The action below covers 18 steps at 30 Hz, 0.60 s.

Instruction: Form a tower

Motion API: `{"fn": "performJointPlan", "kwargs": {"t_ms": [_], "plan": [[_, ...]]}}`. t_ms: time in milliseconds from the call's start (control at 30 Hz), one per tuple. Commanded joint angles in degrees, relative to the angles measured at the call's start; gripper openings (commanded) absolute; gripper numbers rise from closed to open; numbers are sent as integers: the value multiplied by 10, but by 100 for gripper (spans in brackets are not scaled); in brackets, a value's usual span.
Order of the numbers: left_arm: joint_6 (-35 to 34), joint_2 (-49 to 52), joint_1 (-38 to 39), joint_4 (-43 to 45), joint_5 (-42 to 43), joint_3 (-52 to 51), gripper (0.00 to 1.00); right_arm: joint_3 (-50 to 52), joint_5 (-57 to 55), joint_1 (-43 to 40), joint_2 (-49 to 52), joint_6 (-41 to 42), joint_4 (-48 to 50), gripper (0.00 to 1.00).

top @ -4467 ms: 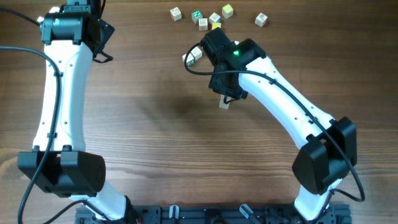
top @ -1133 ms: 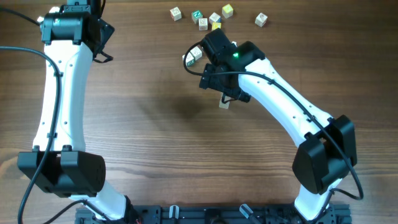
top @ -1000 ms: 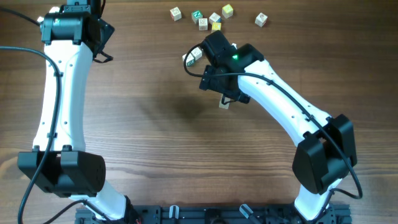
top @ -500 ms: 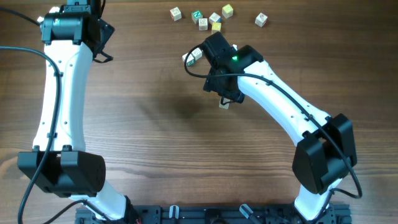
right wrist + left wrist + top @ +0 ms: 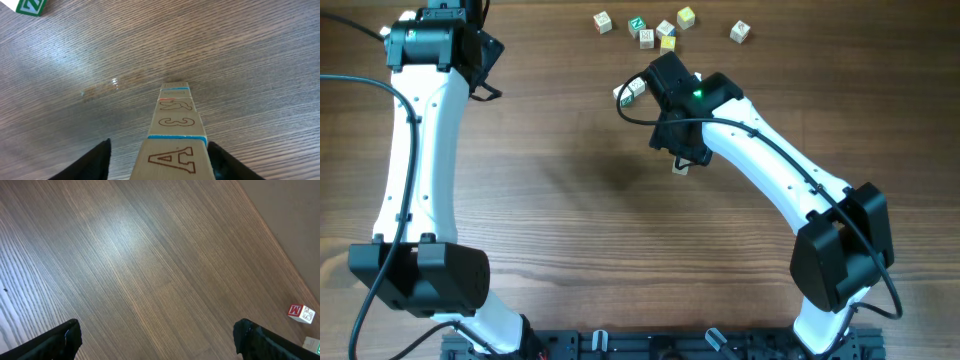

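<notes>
- Straddling the top of the tower (image 5: 175, 120), a narrow upright stack of small pale wooden alphabet cubes, the right gripper (image 5: 159, 146) has one dark finger on each side of it.
- Its jaws stand apart and are not clamped. In the right wrist view a strip of the brown wooden table (image 5: 250, 60) shows between the left-hand finger (image 5: 97, 162) and the top cube.
- The right-hand finger (image 5: 225, 165) sits just beside the cube's edge; I cannot tell whether it touches.
- The top cube shows that camera a brown outlined A under a blue band. Below it come a 3 and a red-edged picture face, and the stack runs down to the table directly beneath the gripper.
- From overhead, only a little of the tower (image 5: 681, 167) shows, just beside the gripper on the side nearer the robot's base.
- A loose green-lettered cube (image 5: 30, 6) lies on the table beyond the tower, ahead and to the left of the fingers.
- A scatter of loose cubes (image 5: 647, 37) lies farther out beyond the right gripper.
- The left gripper (image 5: 157, 330) has its jaws wide apart with only table between them, well apart from the tower.
- A small red-lettered M cube (image 5: 301, 313) lies ahead of its right-hand finger.
</notes>
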<state>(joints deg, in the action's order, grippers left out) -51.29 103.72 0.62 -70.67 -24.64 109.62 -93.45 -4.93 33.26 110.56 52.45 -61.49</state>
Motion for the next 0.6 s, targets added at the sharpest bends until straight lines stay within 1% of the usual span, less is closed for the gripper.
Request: {"fn": "performJointPlan", "kwargs": {"t_ms": [0,567], "plan": [[8,5,-2,0,-12,2,100,5,3,-3,7,2,-3,56],[8,5,-2,0,-12,2,100,5,3,-3,7,2,-18,51]]}}
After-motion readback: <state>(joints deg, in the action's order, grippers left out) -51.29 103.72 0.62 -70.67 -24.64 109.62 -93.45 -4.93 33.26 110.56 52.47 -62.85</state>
